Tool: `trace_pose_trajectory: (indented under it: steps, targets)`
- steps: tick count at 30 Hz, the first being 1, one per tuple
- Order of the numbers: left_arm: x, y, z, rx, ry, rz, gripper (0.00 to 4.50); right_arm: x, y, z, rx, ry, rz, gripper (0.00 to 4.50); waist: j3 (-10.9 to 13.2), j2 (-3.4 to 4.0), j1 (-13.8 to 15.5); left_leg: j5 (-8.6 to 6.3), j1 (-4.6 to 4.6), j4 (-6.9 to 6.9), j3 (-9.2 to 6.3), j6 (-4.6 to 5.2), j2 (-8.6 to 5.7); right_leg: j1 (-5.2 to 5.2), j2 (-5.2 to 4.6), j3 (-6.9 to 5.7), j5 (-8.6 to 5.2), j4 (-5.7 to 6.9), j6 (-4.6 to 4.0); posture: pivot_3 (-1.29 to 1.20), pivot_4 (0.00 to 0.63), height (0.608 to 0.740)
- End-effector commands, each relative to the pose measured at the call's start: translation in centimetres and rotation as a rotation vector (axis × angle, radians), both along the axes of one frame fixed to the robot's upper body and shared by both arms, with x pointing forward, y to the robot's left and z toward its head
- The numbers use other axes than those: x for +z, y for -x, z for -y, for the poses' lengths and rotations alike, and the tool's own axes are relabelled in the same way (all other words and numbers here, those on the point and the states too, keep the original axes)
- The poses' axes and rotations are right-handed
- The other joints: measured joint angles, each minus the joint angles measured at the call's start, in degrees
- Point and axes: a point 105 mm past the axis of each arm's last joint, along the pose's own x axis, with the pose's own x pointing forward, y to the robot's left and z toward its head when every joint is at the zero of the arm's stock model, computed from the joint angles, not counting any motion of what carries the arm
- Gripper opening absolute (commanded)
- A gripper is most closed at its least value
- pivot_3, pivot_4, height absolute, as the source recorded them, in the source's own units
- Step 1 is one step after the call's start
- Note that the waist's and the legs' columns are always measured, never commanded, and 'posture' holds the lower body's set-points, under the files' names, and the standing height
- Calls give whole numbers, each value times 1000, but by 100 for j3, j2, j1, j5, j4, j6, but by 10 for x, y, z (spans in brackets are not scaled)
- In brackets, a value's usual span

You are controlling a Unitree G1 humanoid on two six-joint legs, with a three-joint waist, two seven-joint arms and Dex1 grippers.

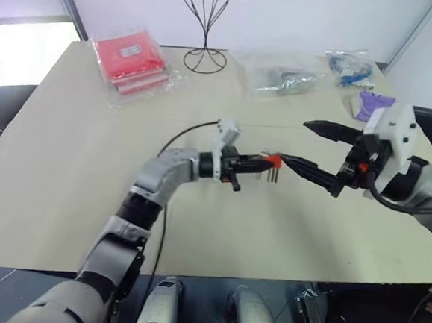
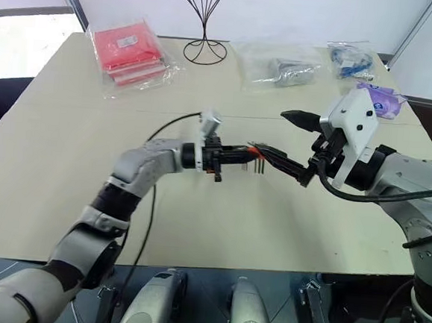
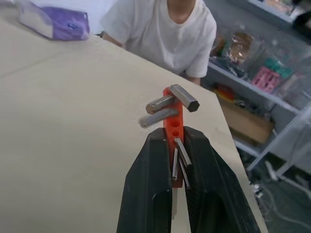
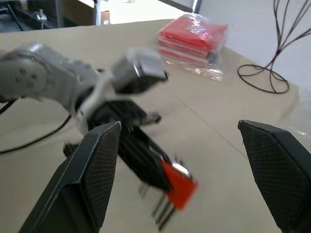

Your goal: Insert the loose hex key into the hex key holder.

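My left gripper [image 1: 264, 162] reaches in level from the left above the middle of the table and is shut on the hex key holder [image 1: 274, 161], a small orange-red block. In the left wrist view the holder [image 3: 173, 127] stands between the two black fingers, with short grey keys sticking out of it. My right gripper [image 1: 293, 141] faces it from the right, wide open and empty. Its lower finger [image 1: 305, 168] lies just beside the holder [image 4: 179, 187], and its upper finger [image 1: 327, 129] is well above. The loose hex key is hidden or out of view.
At the table's far side stand a red wrapped packet [image 1: 130, 61], a black wire stand [image 1: 206, 26], clear bags [image 1: 282, 78], a blue-filled bag [image 1: 347, 67] and a purple packet [image 1: 370, 105]. A person in a white T-shirt [image 3: 170, 29] sits past the table's right edge.
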Motion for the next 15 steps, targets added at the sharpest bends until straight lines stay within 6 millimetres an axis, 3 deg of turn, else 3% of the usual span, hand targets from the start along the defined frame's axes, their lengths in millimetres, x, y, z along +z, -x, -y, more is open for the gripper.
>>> trace_pose_trajectory:
  steps: [1, 7, 15]
  targets:
    - [-6, -9, 10, 21, -30, 29, 0, 7, 6, -3, -7, -4, 55, 3987, 0, 0, -30, 0, 1, -3, -1, 0, 1, -1, 2, -1, 0, 1, 0, 0, 150, 740]
    - [-30, -11, 19, 24, -106, -12, 0, 4, 8, -4, -20, 2, 58, 3987, 0, 0, -35, 0, 2, -5, -5, 0, 1, -2, 4, -1, 0, 2, 0, 0, 150, 740]
    - [-46, -17, 12, 82, -152, -92, 0, 3, 7, -8, -11, 2, 60, 3987, 0, 0, -33, 0, 2, -3, -11, 0, 4, -1, 2, -1, 0, 4, 0, 0, 150, 740]
